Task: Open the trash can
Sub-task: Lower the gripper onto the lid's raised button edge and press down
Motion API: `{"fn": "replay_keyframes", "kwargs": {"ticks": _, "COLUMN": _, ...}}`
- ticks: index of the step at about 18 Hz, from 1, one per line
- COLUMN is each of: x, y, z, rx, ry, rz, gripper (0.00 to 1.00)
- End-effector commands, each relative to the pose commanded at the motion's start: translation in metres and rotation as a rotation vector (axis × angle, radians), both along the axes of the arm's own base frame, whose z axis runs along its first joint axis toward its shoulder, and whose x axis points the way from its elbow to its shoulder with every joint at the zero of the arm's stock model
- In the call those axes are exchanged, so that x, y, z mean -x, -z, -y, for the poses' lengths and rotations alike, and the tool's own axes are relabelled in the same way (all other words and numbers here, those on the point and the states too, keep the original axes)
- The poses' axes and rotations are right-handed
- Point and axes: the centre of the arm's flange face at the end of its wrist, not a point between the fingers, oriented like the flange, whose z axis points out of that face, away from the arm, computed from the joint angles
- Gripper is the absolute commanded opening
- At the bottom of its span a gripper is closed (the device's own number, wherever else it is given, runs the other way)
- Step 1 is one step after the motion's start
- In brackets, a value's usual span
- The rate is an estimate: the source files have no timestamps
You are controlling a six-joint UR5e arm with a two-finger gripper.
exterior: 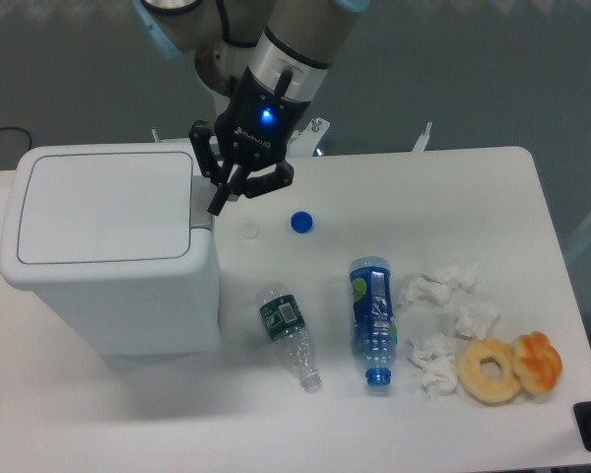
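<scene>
- Currently, the trash can [108, 251] stands at the left end of the table [492, 197], at about 9 o'clock from the table's middle, with its flat lid shut and level.
- The gripper [217, 200] hangs at the bin's right-hand edge, its fingers drawn together to a narrow tip with nothing between them; that tip sits on or just above the grey tab [202, 202]. Whether it actually touches cannot be told from this view.
- The step in hand is judged to be pressing the tab to release the lid. To do it well, keep the closed tip centred on the tab, clear of the lid's edge, and drive straight down; a skewed push is likely to slide off toward the table at 3 o'clock.
- Press only until the latch gives, then lift clear so the wrist does not block the lid's swing.
- The bin's long axis runs from 9 o'clock to 3 o'clock across the view. The tab end faces 3 o'clock, toward the arm; the hinge is judged to lie on the far short side, at 9 o'clock, so the lid should swing up and away leftward.
- A blue bottle cap [300, 223] lies near the gripper at 3 o'clock from it, apart from the bin and outside the press path.
</scene>
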Motion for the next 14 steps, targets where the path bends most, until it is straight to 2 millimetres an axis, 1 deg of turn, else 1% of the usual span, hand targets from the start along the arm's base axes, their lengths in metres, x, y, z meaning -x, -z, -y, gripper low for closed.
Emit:
{"fn": "replay_keyframes", "kwargs": {"ticks": 3, "x": -0.0107, "y": 0.0072, "z": 0.0051, "rx": 0.004, "ry": 0.008, "rz": 0.005, "gripper": 0.0}}
{"fn": "replay_keyframes", "kwargs": {"ticks": 11, "x": -0.0106, "y": 0.0095, "z": 0.005, "rx": 0.007, "ry": 0.01, "rz": 0.008, "gripper": 0.0}}
{"fn": "replay_keyframes", "kwargs": {"ticks": 14, "x": -0.0102, "y": 0.0066, "z": 0.0047, "rx": 0.004, "ry": 0.008, "rz": 0.005, "gripper": 0.0}}
